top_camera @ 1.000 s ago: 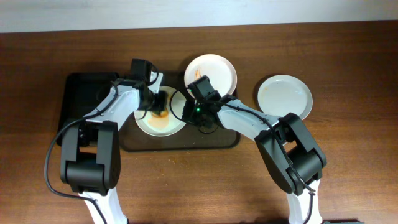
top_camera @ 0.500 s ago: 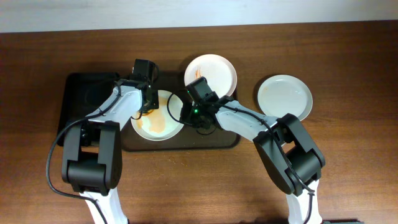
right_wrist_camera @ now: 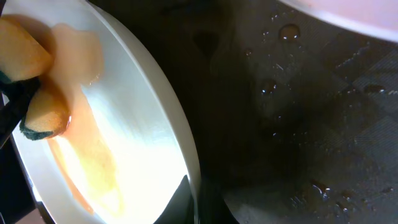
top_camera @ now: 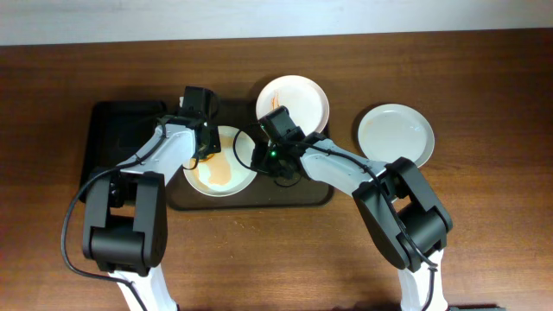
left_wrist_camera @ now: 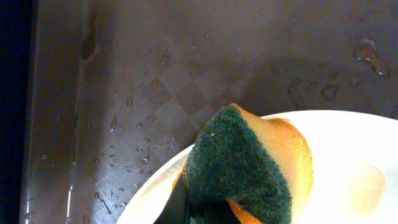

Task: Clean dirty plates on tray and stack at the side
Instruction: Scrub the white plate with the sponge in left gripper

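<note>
Left gripper (top_camera: 206, 142): closed on a yellow sponge with green scouring face (left_wrist_camera: 245, 168), fingers mostly hidden behind it. The sponge is pressed at the upper-left rim of the sauce-smeared white plate (top_camera: 226, 173). A second ago it sat near the plate's middle; it has since drawn back toward the rim, and the plate shifted slightly left with it. A pale orange film is left across the centre, thinned but not gone. Judgement: mid-scrub, more passes needed before this plate can go. Right gripper (top_camera: 259, 158): appears pinched on the same plate's right rim, two dark fingers showing at the edge in its wrist view; it has held there through the stroke, steadying. The plate lies in the left half of the dark brown-grey rectangular tray (top_camera: 302, 194), whose chequer-textured floor is beaded with water. A second white plate with an orange streak (top_camera: 298, 104) lies at the tray's far edge, untouched. A clean white plate (top_camera: 396, 134) lies off the tray to the right, start of the stack. A glossy black tray (top_camera: 112, 142) sits beside the left end. All rests on a brown wood-grain table (top_camera: 484, 242); a pale wall strip (top_camera: 259, 17) runs behind.
</note>
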You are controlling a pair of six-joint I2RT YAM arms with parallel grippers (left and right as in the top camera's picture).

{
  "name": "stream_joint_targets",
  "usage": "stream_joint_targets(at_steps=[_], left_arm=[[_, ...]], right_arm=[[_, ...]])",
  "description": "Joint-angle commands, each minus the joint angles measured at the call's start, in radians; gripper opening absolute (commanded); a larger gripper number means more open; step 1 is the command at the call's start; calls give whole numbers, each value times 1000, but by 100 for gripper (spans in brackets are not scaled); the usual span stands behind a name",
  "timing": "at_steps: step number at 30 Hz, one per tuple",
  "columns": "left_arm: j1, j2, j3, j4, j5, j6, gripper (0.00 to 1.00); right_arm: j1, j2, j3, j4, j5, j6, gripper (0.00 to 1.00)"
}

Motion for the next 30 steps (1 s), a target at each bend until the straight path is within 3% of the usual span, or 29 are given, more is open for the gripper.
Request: stream_joint_targets(at_steps=[1, 9, 15, 19, 26, 29, 30], left_arm=[[-20, 58, -84, -35, 52, -25, 1], [-44, 58, -87, -29, 71, 35, 0], [-14, 58, 40, -217, 459, 441, 0], [-13, 58, 122, -354, 516, 520, 0], [-6, 58, 136, -499, 525, 510, 1], [-2, 58, 136, -507, 311, 348, 1], [2, 58, 136, -504, 143, 230, 0]], right_arm=[[-5, 21, -6, -4, -2, -10, 4], [-5, 21, -6, -4, -6, -13, 4], [-5, 21, -6, -4, -6, -13, 4], [-5, 21, -6, -4, -6, -13, 4], [-5, 21, -6, -4, -18, -13, 4], [-5, 21, -6, -4, -18, -14, 4], [-5, 21, -6, -4, -20, -14, 4]])
